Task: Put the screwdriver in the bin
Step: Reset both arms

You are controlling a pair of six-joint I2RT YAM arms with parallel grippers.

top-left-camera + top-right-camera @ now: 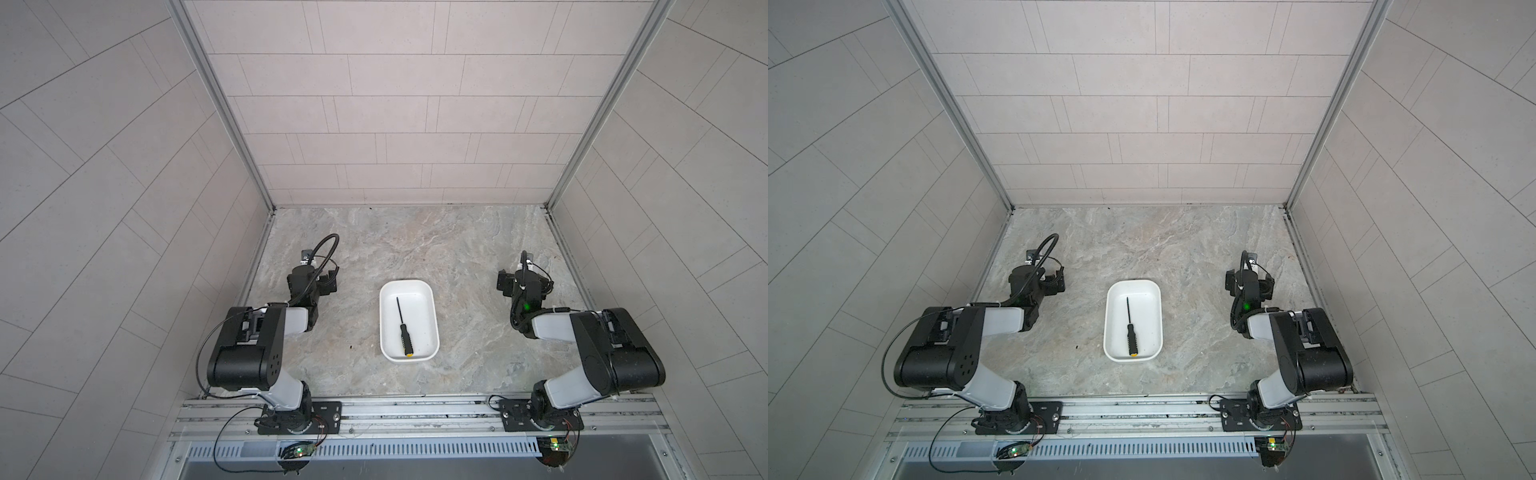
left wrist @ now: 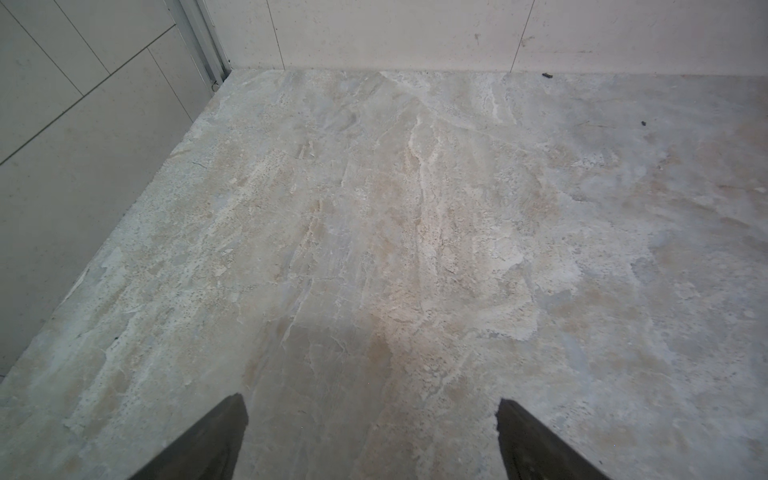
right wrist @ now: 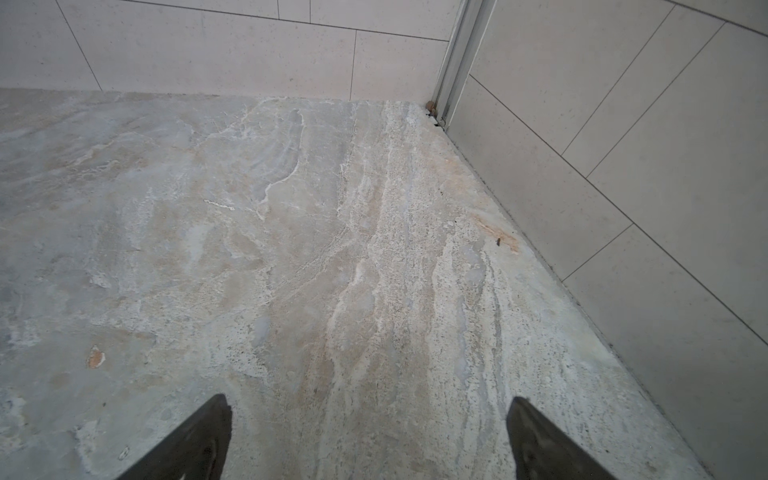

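The white bin (image 1: 427, 305) (image 1: 1152, 305) stands in the middle of the marbled table. Inside it lies the screwdriver (image 1: 404, 330) (image 1: 1131, 332), shaft toward the back wall, yellow cap near the bin's front wall. My left gripper (image 1: 316, 279) (image 2: 372, 401) hovers to the left of the bin, open, with only bare table between its fingers. To the right of the bin, my right gripper (image 1: 524, 279) (image 3: 370, 401) is also open and holds nothing. Neither wrist view shows the bin or the screwdriver.
Tiled walls close the table on the left, right and back. Metal corner posts (image 2: 199, 41) (image 3: 457, 54) stand at the back corners. The arms' bases sit on a rail (image 1: 415, 411) along the front edge.
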